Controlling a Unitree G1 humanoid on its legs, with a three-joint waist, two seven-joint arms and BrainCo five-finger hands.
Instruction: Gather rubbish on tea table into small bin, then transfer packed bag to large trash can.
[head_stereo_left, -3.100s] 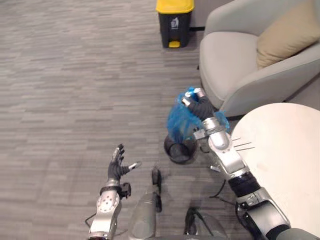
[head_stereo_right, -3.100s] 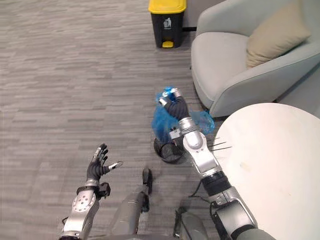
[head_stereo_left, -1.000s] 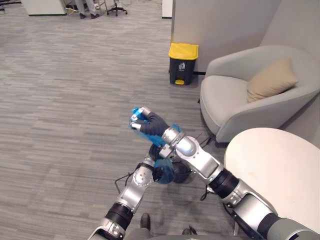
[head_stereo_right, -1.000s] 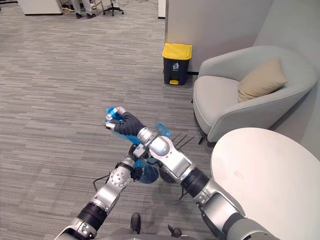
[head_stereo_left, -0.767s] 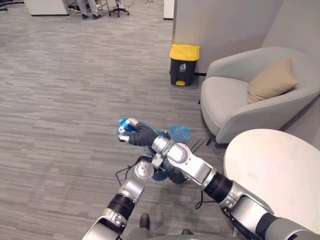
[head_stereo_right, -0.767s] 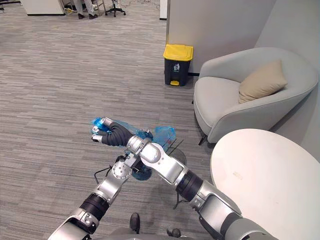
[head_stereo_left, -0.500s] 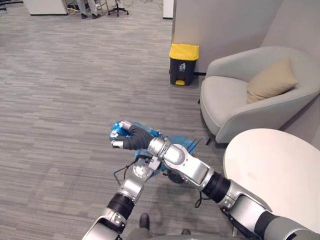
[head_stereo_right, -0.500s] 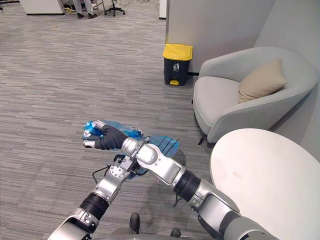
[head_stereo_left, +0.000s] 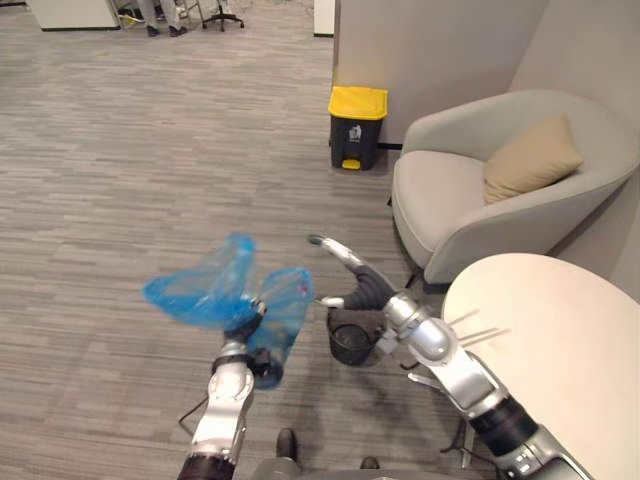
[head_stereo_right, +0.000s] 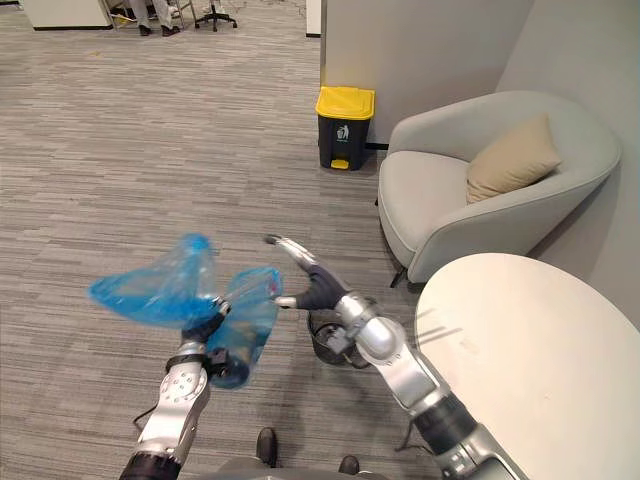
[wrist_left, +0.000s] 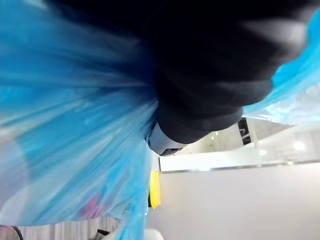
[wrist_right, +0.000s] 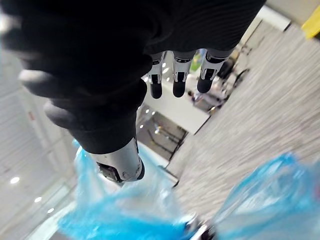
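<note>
Left hand is raised over the floor, left of the small bin, fingers clamped on the gathered neck of the blue bag. The bag is off the floor in that hand. One lobe billows up and to the left, the other hangs beside the wrist. A reddish item shows through the plastic in the left wrist view; can't tell what it is.

Right hand is up above the small bin, apart from the bag and holding nothing. Its fingers are straight and spread, thumb out to the side.

The small bin is dark mesh and stands on the floor just beside the near edge of the round tea table; contents can't be told.

The large trash can, dark with a yellow lid shut, stands by the wall, well apart. It has a small white symbol on the front, too small to read. Grey armchair with a tan cushion is behind the table.
</note>
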